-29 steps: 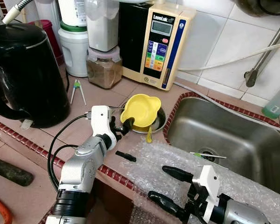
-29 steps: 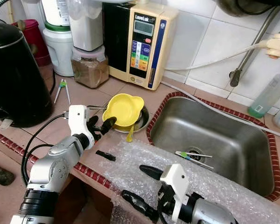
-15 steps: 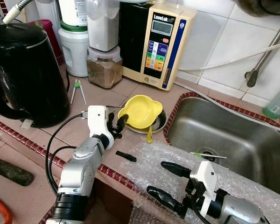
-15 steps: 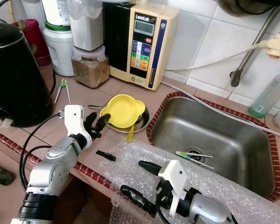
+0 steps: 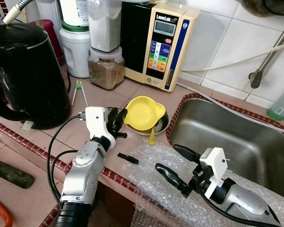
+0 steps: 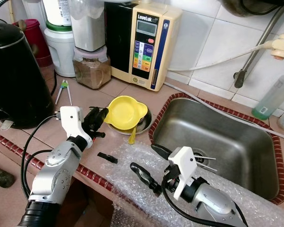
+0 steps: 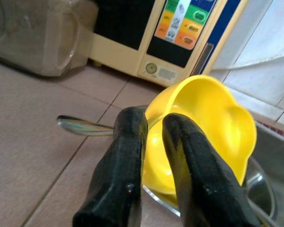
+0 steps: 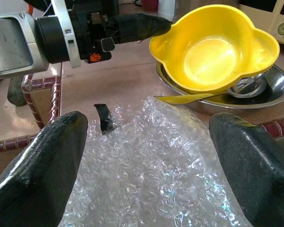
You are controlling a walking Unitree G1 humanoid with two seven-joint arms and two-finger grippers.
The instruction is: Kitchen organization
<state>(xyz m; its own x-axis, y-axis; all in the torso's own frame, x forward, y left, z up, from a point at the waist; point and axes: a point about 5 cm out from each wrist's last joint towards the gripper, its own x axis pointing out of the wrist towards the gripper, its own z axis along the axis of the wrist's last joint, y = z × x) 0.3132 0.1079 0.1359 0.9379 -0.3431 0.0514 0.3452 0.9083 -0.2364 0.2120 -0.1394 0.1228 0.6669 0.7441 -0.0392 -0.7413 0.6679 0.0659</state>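
The left gripper (image 7: 151, 127) has its jaws slightly open at the rim of the yellow bowl (image 5: 143, 112), which rests tilted in a steel dish (image 5: 160, 126) on the worktop (image 5: 47, 137) beside the sink (image 5: 227, 137). The right gripper (image 5: 176, 163) hovers wide open, empty, over bubble wrap (image 8: 146, 165).

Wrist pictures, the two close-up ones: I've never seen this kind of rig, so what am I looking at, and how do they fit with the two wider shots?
It is a humanoid robot with two silver arms, each ending in a pincer of two black fingers. The wide shots come from its head; each close-up looks along one pincer from its wrist. The left pincer is at the rim of a yellow bowl, which sits in a steel dish on the tiled counter. The right pincer hangs open over bubble wrap by the sink. A black kettle, a water machine and a small black piece are also there.
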